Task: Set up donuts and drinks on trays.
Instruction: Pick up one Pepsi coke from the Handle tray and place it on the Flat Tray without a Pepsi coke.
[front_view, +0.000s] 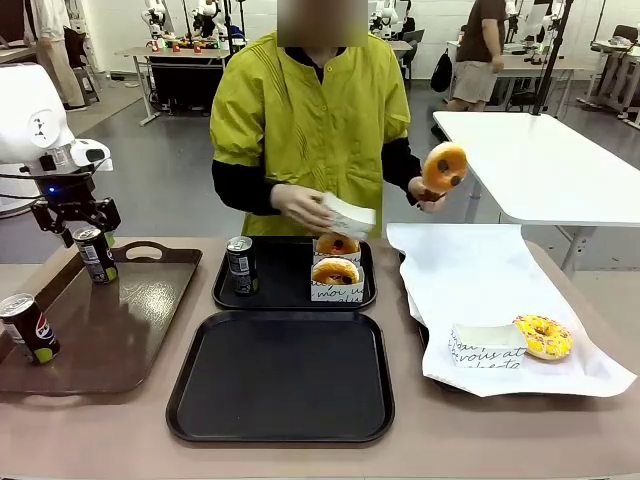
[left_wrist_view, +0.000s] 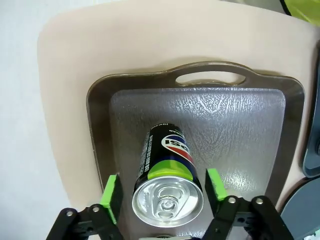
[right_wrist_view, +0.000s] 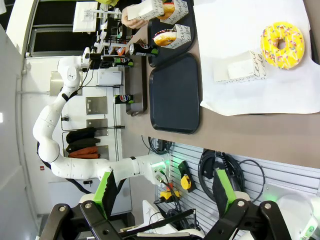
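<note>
The left tool (left_wrist_view: 163, 184) is closing on a can (front_view: 96, 256), one green pad (left_wrist_view: 111, 192) on each side just under the silver top. This can is slightly tilted at the far left corner of the brown tray (front_view: 130, 330); whether its base is touching the tray cannot be told. A second can (front_view: 31, 328) stands on the near left part of the same tray, well apart from the first.

The right tool (right_wrist_view: 165, 175) is wide open and holds nothing. It hangs clear of the table (front_view: 100, 430).

Two black trays lie in the middle of the table, one behind the other and nearly touching. The near tray (front_view: 280, 375) is bare. The far tray (front_view: 285, 285) carries a third can (front_view: 241, 265) upright at its left side. At its right side are two boxed donuts, the front donut (front_view: 336, 272) just before the rear donut (front_view: 338, 245).

To the right, a sheet of white paper (front_view: 470, 280) covers another tray. On the paper an empty box (front_view: 486, 346) lies just beside a yellow donut (front_view: 543, 337).

Across the table the person in a yellow-green top holds a white box (front_view: 348, 215) in one hand (front_view: 300, 205), above the far tray. The other hand (front_view: 425, 192) lifts a spotted donut (front_view: 445, 167) beside it.
</note>
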